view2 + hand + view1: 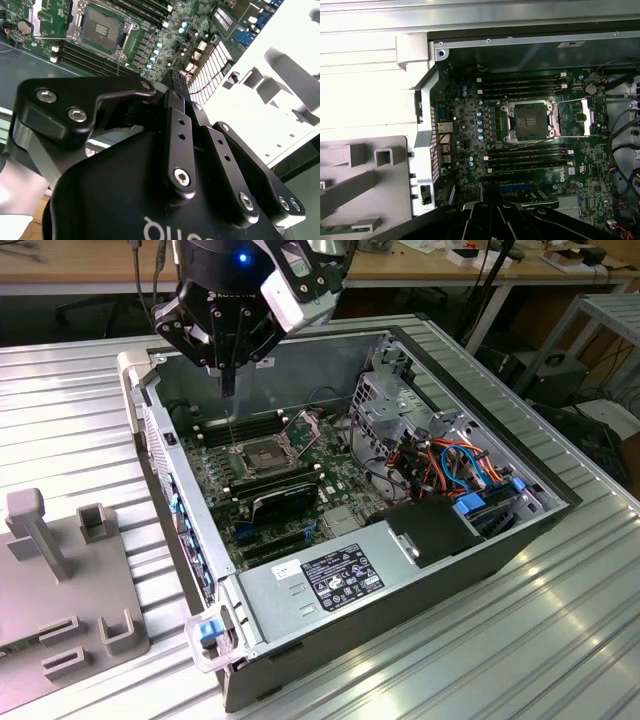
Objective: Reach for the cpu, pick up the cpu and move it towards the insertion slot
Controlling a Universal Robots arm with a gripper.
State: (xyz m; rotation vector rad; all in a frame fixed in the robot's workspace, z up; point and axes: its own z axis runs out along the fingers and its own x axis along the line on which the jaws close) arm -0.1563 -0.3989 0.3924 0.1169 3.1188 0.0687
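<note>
The insertion slot (262,453) lies open on the board (340,475), its dark centre bare and its hinged plate (575,117) swung aside. It sits between two banks of memory slots (525,160), toward the far corner of the case (300,360) on the exterior view's left. Your end effector (228,385) hangs above it, well apart from the board. Its fingers (176,125) are clenched to a narrow tip pointing down, and no cpu is pinched there. From that tip the slot looks to lie below and slightly toward the exterior view's right. The case rests on the ribbed surface (560,640).
</note>
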